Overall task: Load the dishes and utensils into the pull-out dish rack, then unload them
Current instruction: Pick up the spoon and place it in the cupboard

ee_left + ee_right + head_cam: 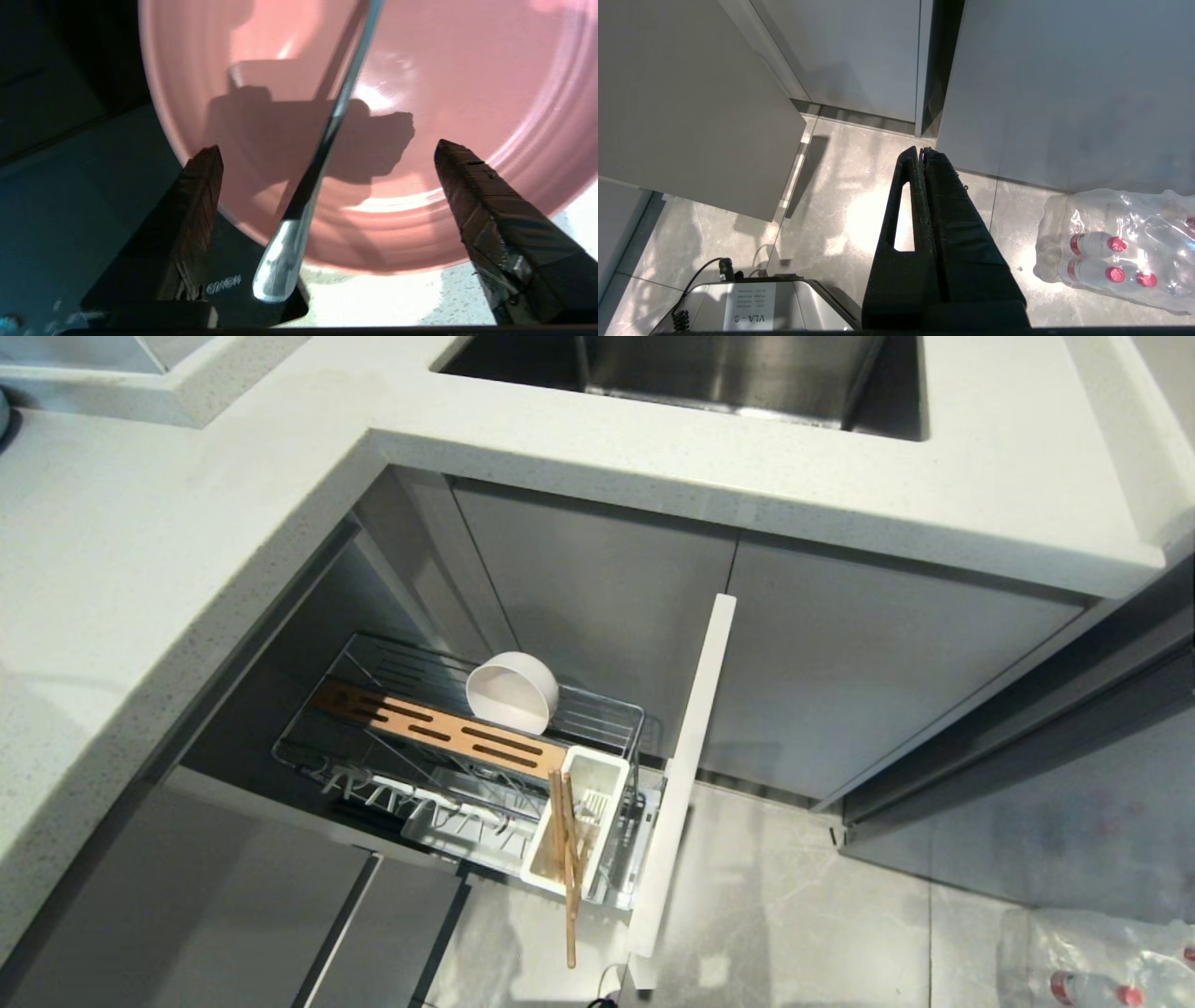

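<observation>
The pale speckled tabletop [140, 569] wraps an inner corner, with a steel sink [709, 373] sunk into it at the far edge. Below that corner the pull-out dish rack [448, 747] stands drawn out over the grey tiled floor [794, 896], its pale drawer front [686, 775] at the outer end. The cream-white bowl [511, 693] stands on edge in the wire basket, just behind the brown slotted wooden strip [439, 728]. The white cutlery box [579, 826] sits at the end next to the drawer front and holds the wooden chopsticks [566, 868], which lean out over its near rim. A white tray [457, 821] lies in the rack beside the box. In the left wrist view the pink plate [467, 116] lies on the speckled tabletop with one part of its rim at a dark edge, and the grey metal spoon [308, 186] rests across it, the handle end sticking out past the rim. The left hand [327, 154] hovers over them with its fingers [201, 186] spread wide apart on either side of the spoon handle, touching neither spoon nor plate; a small printed mark on the hand's body cannot be read. The right hand [922, 151] hangs above the floor with its fingers pressed together, holding nothing. Beneath it the robot's base bears a white label [747, 303] whose largest line, seen upside down, looks like "VLA-8" or similar; the smaller print is unreadable. A shrink-wrapped pack of red-capped bottles [1115, 247] lies on the floor near the cabinet fronts.
</observation>
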{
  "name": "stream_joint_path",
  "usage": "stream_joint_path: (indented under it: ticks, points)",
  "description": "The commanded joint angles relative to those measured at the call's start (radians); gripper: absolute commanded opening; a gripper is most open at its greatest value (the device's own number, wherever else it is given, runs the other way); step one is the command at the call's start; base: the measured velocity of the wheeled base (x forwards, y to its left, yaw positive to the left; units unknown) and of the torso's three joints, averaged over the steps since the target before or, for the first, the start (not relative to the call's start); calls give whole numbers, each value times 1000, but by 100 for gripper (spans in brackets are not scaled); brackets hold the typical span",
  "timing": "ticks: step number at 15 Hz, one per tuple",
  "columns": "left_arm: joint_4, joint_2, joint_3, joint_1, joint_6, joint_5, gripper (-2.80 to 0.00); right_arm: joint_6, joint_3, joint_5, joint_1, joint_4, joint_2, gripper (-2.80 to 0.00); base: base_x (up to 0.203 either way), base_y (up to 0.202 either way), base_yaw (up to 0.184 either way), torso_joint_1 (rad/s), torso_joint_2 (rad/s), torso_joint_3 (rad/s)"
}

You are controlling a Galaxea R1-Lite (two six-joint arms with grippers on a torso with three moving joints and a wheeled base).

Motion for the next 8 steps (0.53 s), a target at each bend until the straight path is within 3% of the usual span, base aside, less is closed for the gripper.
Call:
stream_joint_path:
  ticks: [1,8]
  points:
    - [6,16,-1,0,11,-10,0,0,2,0,0,-1,1,-280,0,0,0,0,0,0]
    - [-4,43,-1,-2,18,-13,0,0,2,0,0,0,1,-280,0,0,0,0,0,0]
